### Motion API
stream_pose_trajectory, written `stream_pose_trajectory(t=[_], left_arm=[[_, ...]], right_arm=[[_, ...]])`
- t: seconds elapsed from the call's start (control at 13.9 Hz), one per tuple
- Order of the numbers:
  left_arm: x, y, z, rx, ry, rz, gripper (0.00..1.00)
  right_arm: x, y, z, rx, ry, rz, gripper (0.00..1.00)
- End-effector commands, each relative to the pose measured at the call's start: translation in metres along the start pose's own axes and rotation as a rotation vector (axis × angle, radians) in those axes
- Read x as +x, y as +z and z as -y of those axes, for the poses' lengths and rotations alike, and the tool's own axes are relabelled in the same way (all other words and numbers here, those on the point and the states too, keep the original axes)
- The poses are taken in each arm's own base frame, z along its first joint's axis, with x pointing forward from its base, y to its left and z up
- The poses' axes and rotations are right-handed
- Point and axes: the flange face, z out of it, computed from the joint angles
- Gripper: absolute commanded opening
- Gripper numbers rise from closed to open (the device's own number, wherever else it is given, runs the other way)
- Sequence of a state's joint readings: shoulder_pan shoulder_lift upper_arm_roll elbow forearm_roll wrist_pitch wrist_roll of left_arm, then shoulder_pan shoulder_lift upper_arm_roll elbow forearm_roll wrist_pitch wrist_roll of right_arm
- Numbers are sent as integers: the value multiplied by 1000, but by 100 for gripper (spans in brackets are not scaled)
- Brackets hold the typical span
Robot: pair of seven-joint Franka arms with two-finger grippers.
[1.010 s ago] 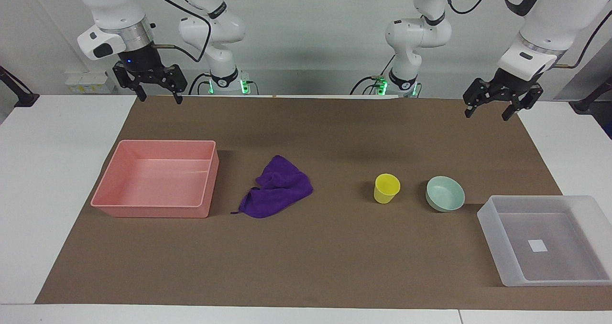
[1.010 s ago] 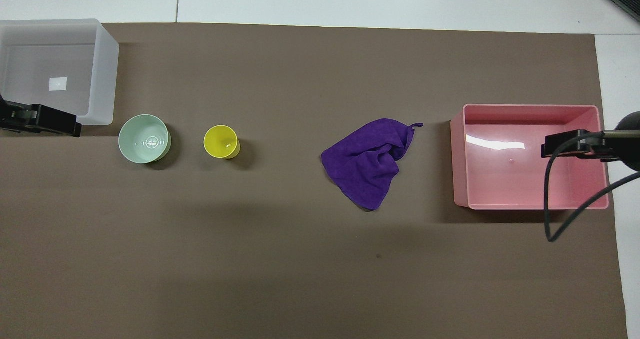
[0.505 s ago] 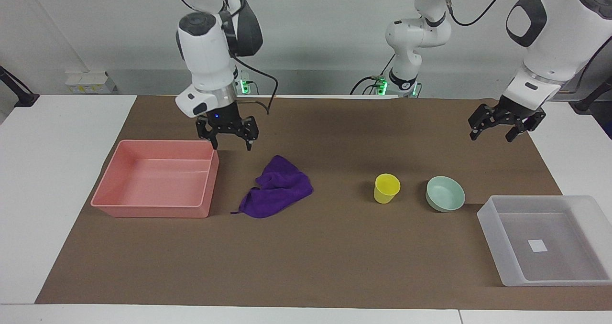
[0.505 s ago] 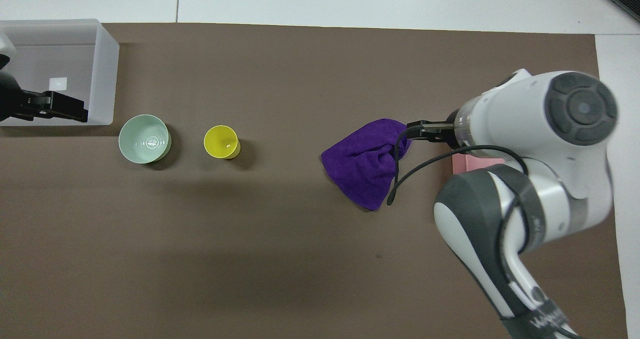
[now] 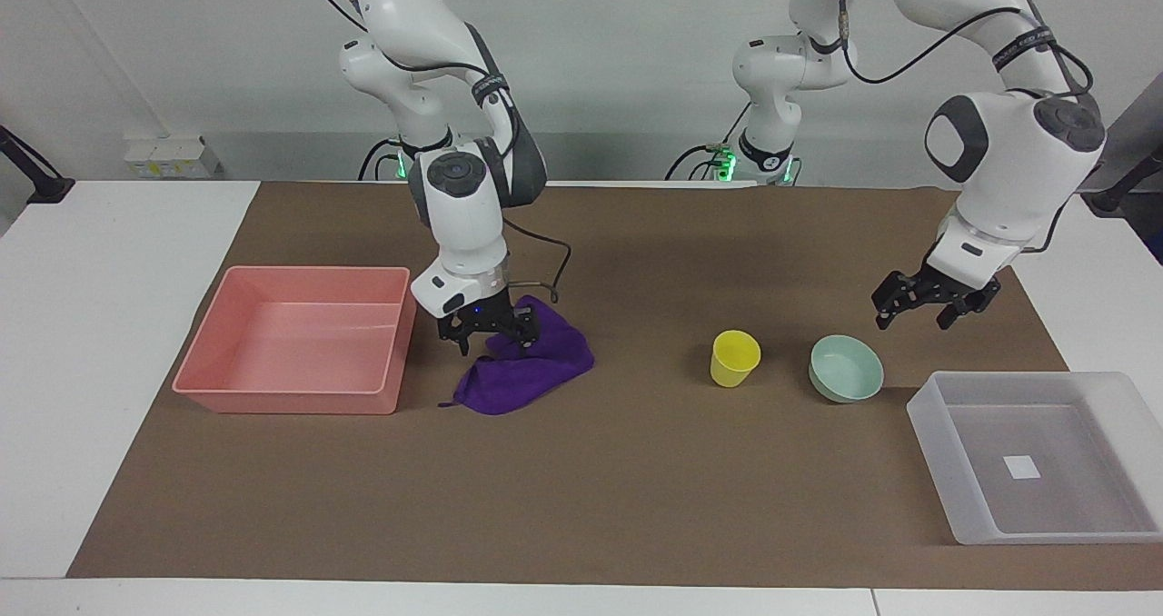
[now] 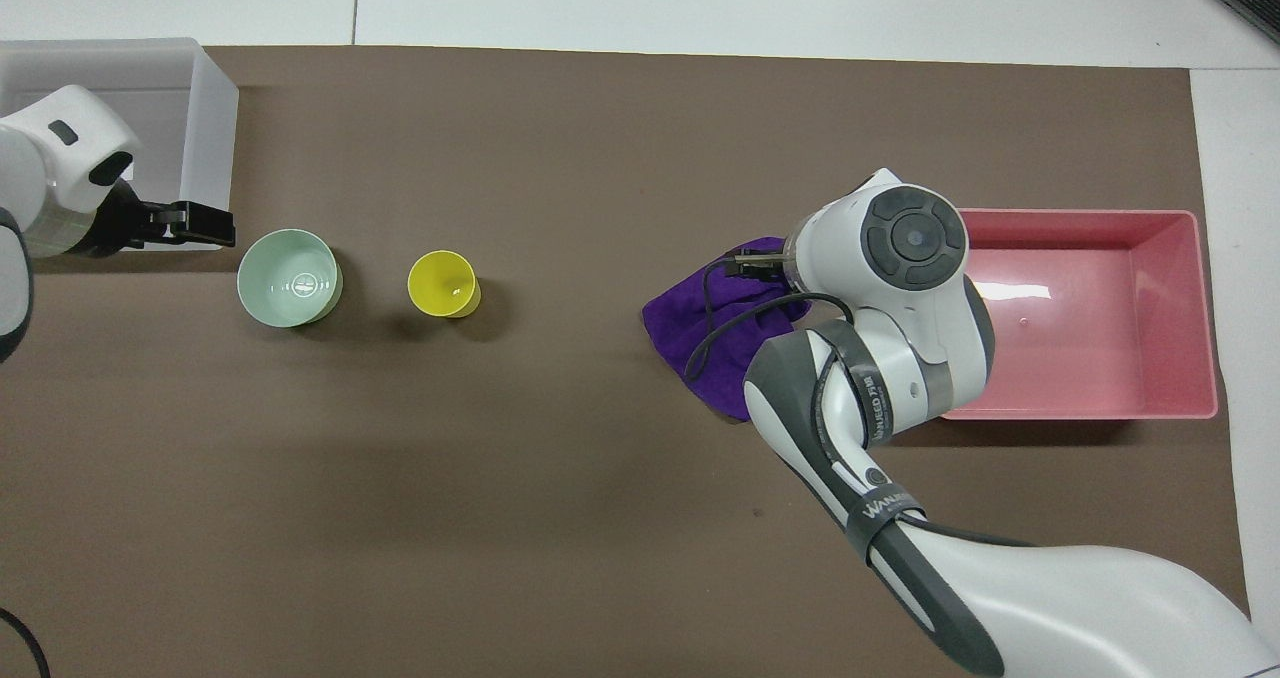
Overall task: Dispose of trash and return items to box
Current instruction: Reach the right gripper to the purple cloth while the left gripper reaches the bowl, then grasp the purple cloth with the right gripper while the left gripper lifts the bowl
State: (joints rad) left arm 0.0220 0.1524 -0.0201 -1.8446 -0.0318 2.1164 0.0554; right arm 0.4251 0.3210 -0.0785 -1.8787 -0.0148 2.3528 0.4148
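The purple cloth (image 5: 531, 375) lies crumpled on the brown mat beside the pink tray; it also shows in the overhead view (image 6: 685, 323). My right gripper (image 5: 495, 339) is open and low over the cloth's end farther from the robots, fingertips still above the fabric. The yellow cup (image 5: 734, 358) and the mint-green bowl (image 5: 846, 368) stand upright side by side. My left gripper (image 5: 911, 318) is open in the air, just off the bowl toward the left arm's end. The translucent box (image 5: 936, 443) stands empty with a white sticker on its floor.
The pink tray (image 5: 300, 400) stands empty at the right arm's end of the mat. A black cable loops from the right wrist over the cloth. In the overhead view the right arm's wrist covers part of the cloth and the tray's edge.
My right gripper has swung from above the pink tray's corner down to above the purple cloth. My left gripper has come down and in toward the bowl. Nothing on the mat has moved.
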Motion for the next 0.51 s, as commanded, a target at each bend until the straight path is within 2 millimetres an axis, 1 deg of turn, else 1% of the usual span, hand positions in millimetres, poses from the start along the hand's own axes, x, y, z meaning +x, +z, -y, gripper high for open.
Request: stream_pose_trajectory(t=[0.0, 0.14, 0.36, 0.43], left_arm=[[-14, 34, 9, -4, -31, -35, 100], [-13, 61, 14, -4, -45, -24, 100], [-14, 98, 14, -5, -69, -17, 100], [-13, 106, 9, -6, -69, -19, 100]], right_arm=[[-12, 31, 17, 18, -10, 0, 100], [-14, 38, 7, 10, -39, 13, 100], [-20, 47, 6, 10, -50, 15, 100], [-21, 47, 7, 14, -54, 8, 60]])
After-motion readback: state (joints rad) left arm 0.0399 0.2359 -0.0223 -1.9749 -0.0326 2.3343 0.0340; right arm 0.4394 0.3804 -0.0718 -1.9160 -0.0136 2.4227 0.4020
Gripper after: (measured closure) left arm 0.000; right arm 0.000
